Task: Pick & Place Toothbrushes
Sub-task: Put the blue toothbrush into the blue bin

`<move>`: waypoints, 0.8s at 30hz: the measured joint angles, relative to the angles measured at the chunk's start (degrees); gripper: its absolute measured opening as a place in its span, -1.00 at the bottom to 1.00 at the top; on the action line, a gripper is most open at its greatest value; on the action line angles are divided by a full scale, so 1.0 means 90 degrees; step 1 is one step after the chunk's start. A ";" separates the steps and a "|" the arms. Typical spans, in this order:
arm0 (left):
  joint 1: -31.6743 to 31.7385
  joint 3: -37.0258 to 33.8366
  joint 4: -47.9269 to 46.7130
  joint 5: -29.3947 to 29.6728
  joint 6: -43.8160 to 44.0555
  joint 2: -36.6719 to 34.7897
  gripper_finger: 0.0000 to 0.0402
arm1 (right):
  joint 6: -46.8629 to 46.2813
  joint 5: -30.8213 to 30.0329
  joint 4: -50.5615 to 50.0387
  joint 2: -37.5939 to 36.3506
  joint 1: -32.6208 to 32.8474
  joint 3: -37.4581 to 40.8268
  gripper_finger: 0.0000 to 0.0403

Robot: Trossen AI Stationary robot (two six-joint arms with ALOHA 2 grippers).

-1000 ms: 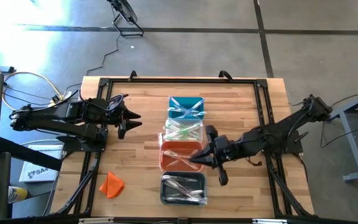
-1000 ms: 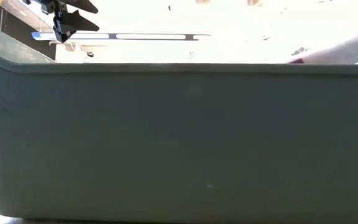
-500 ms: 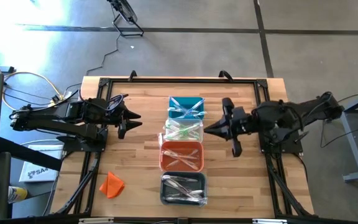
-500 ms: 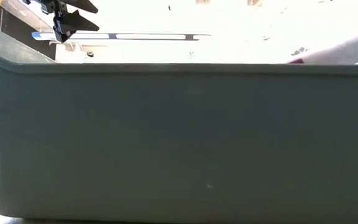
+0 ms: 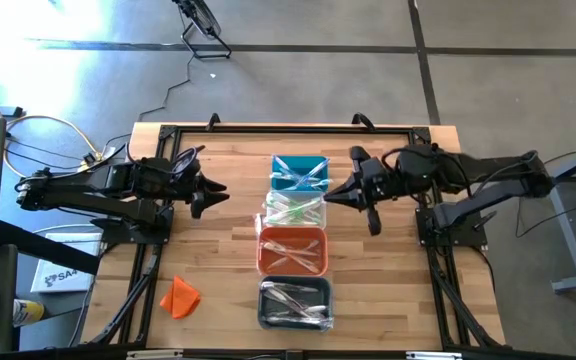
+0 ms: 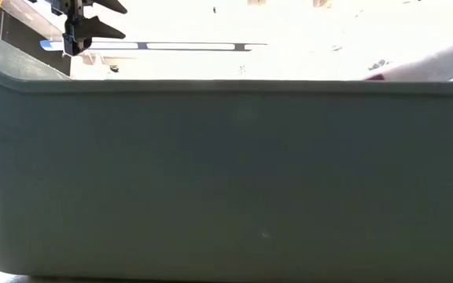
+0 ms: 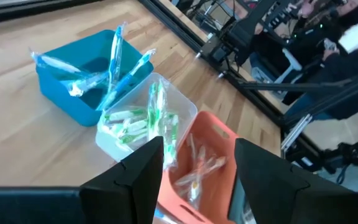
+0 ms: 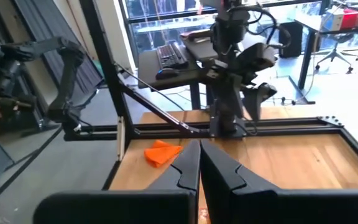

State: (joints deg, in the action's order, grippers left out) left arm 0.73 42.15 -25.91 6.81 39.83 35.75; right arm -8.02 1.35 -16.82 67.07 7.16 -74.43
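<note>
A row of four rectangular plastic bins stands at the centre of the wooden slatted table [image 5: 388, 300], running from the far edge toward the near edge: a teal bin [image 5: 299, 172], a clear bin [image 5: 293, 210], an orange bin [image 5: 292, 251] and a grey bin [image 5: 295, 303]. The bins stand touching or just beside one another.

The thin pale plastic toothbrushes lie sorted in the bins. Blue and clear toothbrushes [image 7: 114, 65] lie crossed in the teal bin. Green and white toothbrushes [image 7: 154, 118] fill the clear bin. Pale pink toothbrushes [image 5: 293, 250] lie in the orange bin. Clear and white toothbrushes [image 5: 293, 300] lie in the grey bin.

The right gripper [image 5: 338, 193] is just right of the teal and clear bins, pointing toward them. Its two dark fingers are pressed together and hold nothing.

The left gripper [image 5: 213, 192] is left of the bin row, apart from it, pointing toward the clear bin. Its fingers stand spread apart and hold nothing.

A small orange cloth-like lump [image 5: 179, 296] lies on the table near the left near corner, well apart from the bins
</note>
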 joint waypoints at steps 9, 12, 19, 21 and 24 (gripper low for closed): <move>0.0000 0.0000 0.0003 0.0041 0.0300 0.0029 -0.03 | 0.0018 0.0022 0.0070 0.0061 -0.0435 0.0000 -0.98; 0.0000 -0.0002 0.0001 0.0041 0.0329 0.0080 -0.03 | -0.0084 0.0016 0.0092 0.0083 -0.0496 0.0005 -0.98; 0.0002 -0.0002 -0.0005 0.0039 0.0289 0.0408 -0.03 | -0.0079 -0.0290 0.0183 0.0158 -0.0564 0.0005 -0.98; 0.0002 -0.0002 -0.0089 0.0039 0.0269 0.0500 -0.03 | -0.0086 -0.0292 0.0236 0.0180 -0.0598 0.0005 -0.98; 0.0002 -0.0002 -0.0136 0.0039 0.0214 0.0705 -0.03 | -0.0081 -0.0299 0.0267 0.0188 -0.0640 0.0005 -0.98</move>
State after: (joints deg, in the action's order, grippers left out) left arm 0.75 42.13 -27.14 7.16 41.76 42.10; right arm -8.75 -1.34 -14.41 68.76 1.40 -74.39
